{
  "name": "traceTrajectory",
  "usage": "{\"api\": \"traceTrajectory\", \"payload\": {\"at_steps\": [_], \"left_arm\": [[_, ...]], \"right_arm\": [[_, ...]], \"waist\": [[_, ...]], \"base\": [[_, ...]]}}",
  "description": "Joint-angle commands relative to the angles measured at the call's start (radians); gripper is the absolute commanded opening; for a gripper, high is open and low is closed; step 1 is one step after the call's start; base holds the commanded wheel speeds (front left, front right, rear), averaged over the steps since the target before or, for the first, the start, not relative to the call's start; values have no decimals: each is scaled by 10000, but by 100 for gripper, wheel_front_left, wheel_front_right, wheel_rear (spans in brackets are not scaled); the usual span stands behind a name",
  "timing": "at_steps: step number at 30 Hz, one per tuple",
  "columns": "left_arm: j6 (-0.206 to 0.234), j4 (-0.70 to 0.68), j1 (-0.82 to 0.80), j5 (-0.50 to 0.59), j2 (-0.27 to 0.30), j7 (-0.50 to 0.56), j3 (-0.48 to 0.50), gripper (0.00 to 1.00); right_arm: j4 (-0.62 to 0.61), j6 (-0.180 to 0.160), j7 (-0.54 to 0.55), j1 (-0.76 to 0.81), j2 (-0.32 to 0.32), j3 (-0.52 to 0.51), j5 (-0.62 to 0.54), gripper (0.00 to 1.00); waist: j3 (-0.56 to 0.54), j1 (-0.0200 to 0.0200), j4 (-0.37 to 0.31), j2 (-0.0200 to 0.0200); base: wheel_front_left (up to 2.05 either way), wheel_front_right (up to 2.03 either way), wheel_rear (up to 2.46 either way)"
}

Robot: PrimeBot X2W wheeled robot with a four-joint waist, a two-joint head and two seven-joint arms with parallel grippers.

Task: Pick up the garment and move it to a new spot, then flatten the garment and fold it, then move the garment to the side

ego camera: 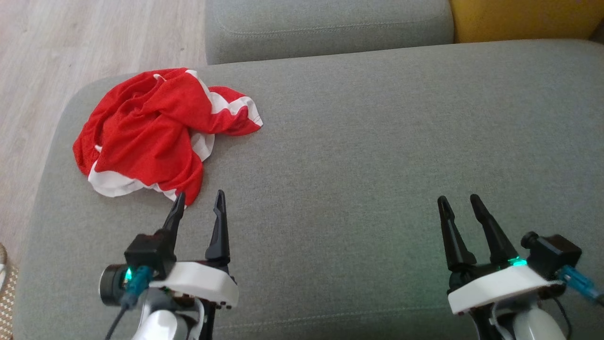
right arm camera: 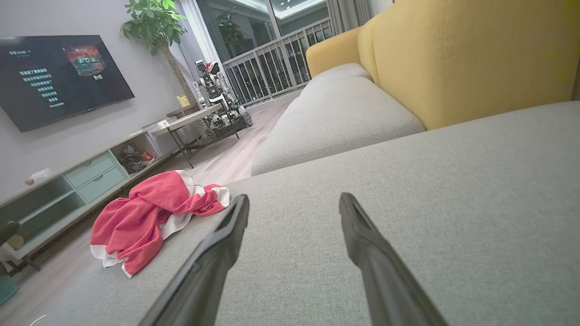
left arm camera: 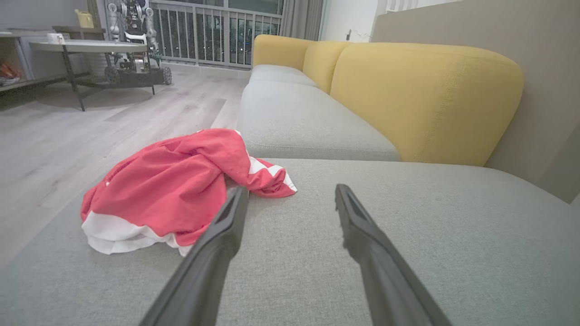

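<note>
The garment, a red one with white borders, lies in a crumpled heap on the grey seat cushion of a sofa. It is on the left part of the cushion, close to the rounded far-left corner, and beyond that edge is the pale wooden floor. No part of the cloth is spread flat; it is bunched with many folds, and a white hem shows along its near side. The left gripper hovers low over the cushion just beside the near edge of the garment. Its two dark fingers stand wide apart with nothing between them. In the head view the tip of its left finger overlaps the white hem, but I cannot tell if it really touches the cloth. The right gripper is well apart from the garment, over the bare right part of the same cushion. Its fingers are also spread wide, and they hold nothing. Behind the cushion there is a second grey cushion and a yellow backrest. In the right wrist view a television hangs on the wall, and another robot stands near a railing.
</note>
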Motion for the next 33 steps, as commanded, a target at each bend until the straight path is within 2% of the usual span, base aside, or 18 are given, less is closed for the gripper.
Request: {"api": "traceTrajectory", "payload": {"at_steps": [1, 8, 14, 27, 33], "left_arm": [[171, -471, -647, 356, 204, -136, 150, 100], [592, -648, -685, 1014, 261, -340, -31, 100], [646, -730, -604, 1253, 104, -487, 172, 100], [86, -685, -313, 2633, -461, -862, 763, 100], [-403, -222, -207, 2676, -710, -862, 1072, 100]], "right_arm": [[-476, -1, -175, -519, -120, 252, -347, 100], [-695, -1, -382, -557, -130, 418, -1213, 100], [-836, -2, -529, -567, -137, 547, -1827, 100], [-1015, -2, -908, -581, -156, 789, -3424, 100], [-934, -2, -908, -559, -156, 704, -3353, 100]], "waist": [[3, 0, -2, 0], [-2, 0, -6, 0], [-3, 0, 13, 0], [-49, 0, 71, 0], [-69, 0, 73, 0]], "base": [[0, 0, 0], [0, 0, 0], [0, 0, 0], [0, 0, 0], [0, 0, 0]]}}
